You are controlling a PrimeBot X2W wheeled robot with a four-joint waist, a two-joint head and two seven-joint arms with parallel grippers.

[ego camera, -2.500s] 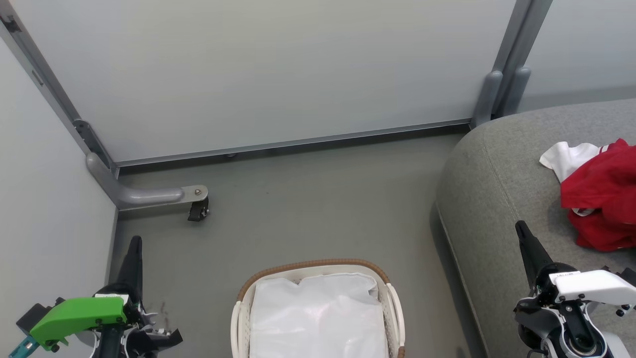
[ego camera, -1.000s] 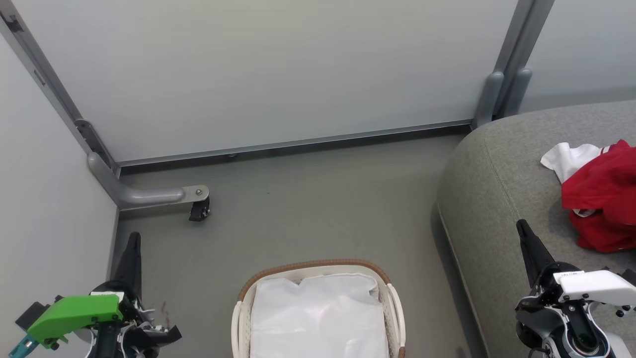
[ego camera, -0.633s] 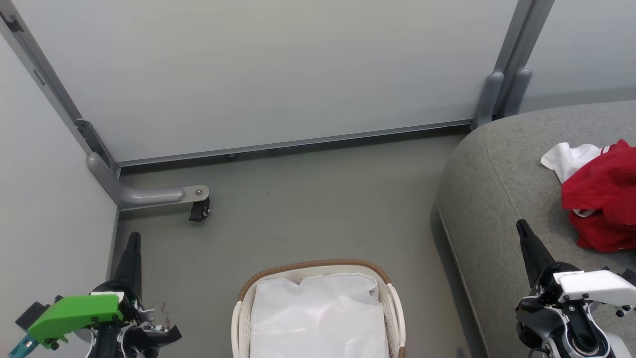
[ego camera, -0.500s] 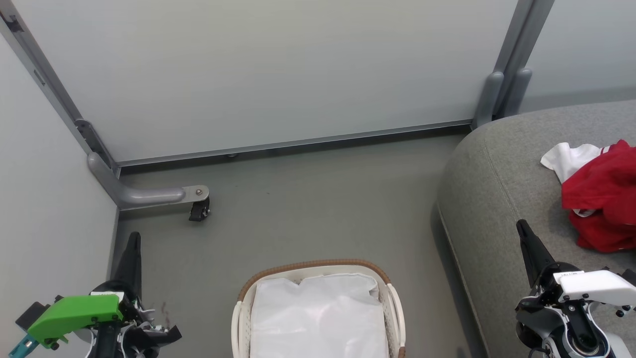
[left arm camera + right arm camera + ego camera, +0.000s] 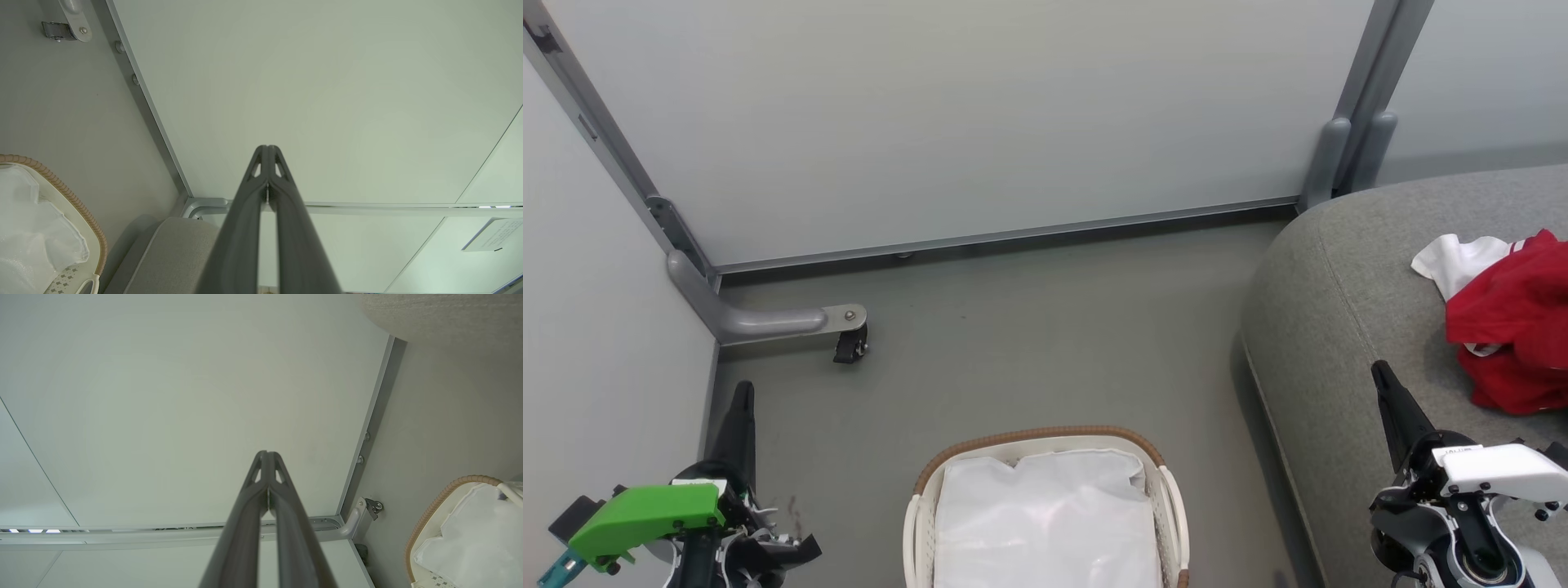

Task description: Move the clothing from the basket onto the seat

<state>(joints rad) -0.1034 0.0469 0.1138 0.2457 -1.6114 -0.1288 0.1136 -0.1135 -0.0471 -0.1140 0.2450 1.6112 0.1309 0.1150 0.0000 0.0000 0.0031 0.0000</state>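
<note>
Right gripper (image 5: 267,456) tips pressed together, facing pale panel (image 5: 163,396); basket (image 5: 476,477) (white liner (image 5: 478,535) inside) at lower right.

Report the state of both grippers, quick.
Left gripper: closed, holding nothing.
Right gripper: closed, holding nothing.

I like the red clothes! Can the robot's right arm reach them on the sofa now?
Probably yes. The right tool is by the seat, and the clothing lies on it, ahead and to the tool's right, with nothing lying between them. The tool is shut, so it must open first.
</note>
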